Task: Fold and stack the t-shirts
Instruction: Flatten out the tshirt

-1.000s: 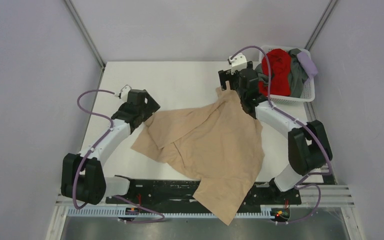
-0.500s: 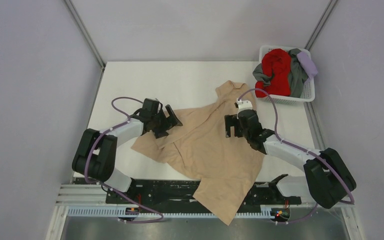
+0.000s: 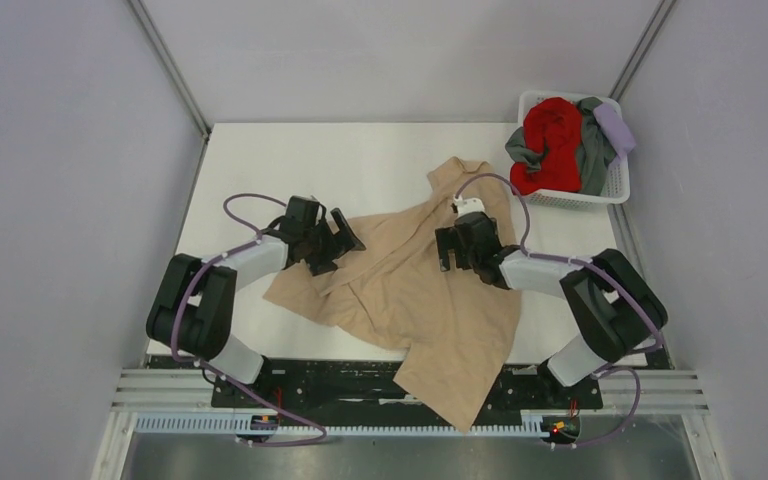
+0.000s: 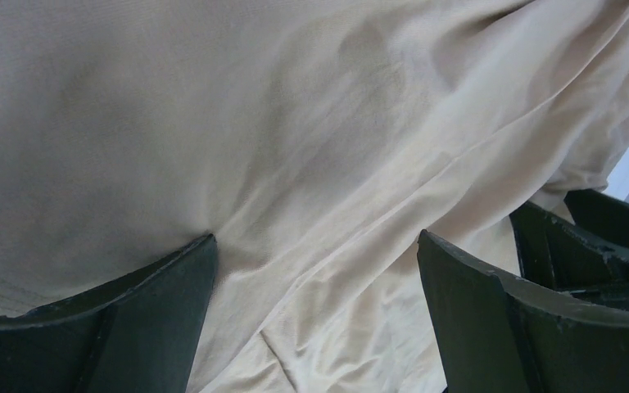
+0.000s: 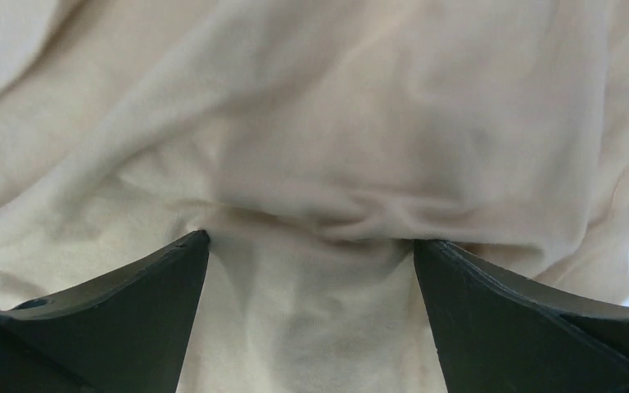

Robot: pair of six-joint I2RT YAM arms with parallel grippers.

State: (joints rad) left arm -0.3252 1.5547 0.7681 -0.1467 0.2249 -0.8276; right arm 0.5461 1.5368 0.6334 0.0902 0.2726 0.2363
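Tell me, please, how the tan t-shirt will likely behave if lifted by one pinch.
Probably floppy: the tan t-shirt lies in soft wrinkles and droops over the table edge. Likely light: cloth bunches inside the open right gripper. Pushing should crumple it, not slide it whole.

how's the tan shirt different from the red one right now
The tan t-shirt lies spread, wrinkled, on the table; the red t-shirt sits bunched in the white basket. The left pincer and right pincer, both open, are at the tan t-shirt, none near the red t-shirt. Neither is folded.

top: overhead, looking down | wrists: close on tan t-shirt (image 3: 430, 300) | shared: tan t-shirt
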